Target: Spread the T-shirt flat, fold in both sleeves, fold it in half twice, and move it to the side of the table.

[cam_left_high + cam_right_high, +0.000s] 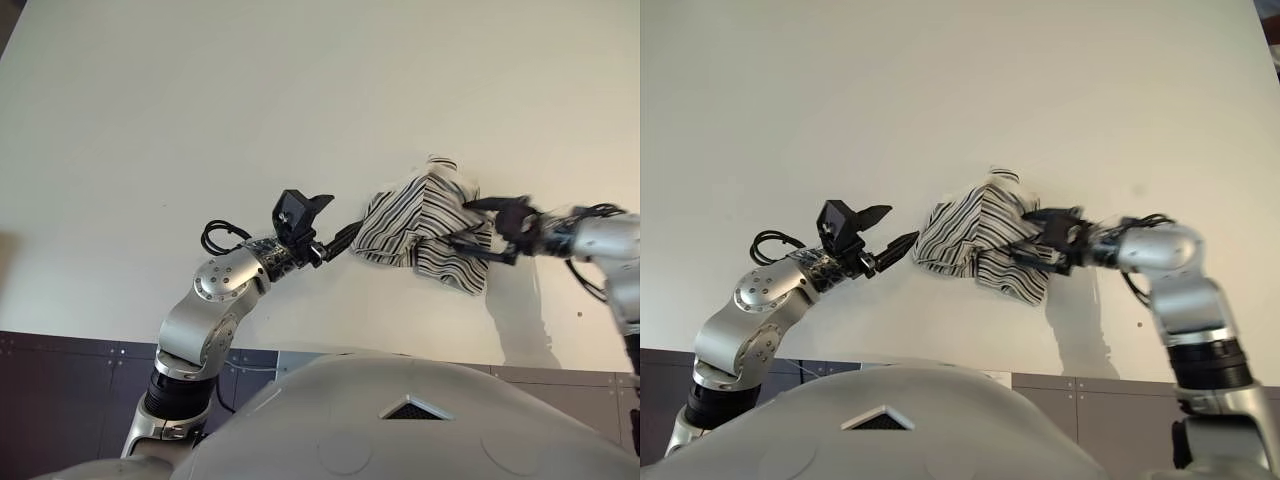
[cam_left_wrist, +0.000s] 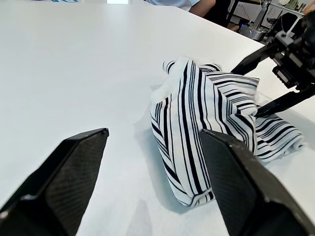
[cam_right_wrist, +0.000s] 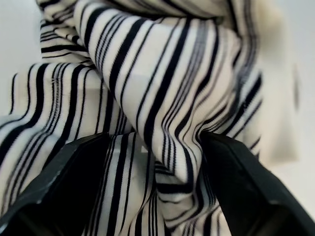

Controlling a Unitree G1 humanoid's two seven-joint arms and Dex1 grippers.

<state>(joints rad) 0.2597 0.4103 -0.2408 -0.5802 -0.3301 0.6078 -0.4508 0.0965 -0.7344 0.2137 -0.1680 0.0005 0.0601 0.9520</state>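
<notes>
1. The T-shirt [image 1: 425, 225] is white with dark stripes, black to navy, thin and thick ones set together in bands.
2. The table [image 1: 250, 100] is a plain off-white.
3. The left gripper [image 1: 902, 222] and the right gripper [image 1: 462, 222] both have matt black fingers.
4. The floor [image 1: 60, 370] along the table's near edge is dark grey.

The T-shirt [image 1: 425, 225] was soft knitted cloth, matt, its striped weave finely ribbed up close. The table [image 1: 250, 100] had a smooth white top with a dull, even finish. The fingers [image 2: 69, 177] of the left gripper [image 1: 903, 224] looked like matt black plastic, faintly grained. The left arm [image 1: 215, 290] was brushed silver metal with a soft sheen.
</notes>
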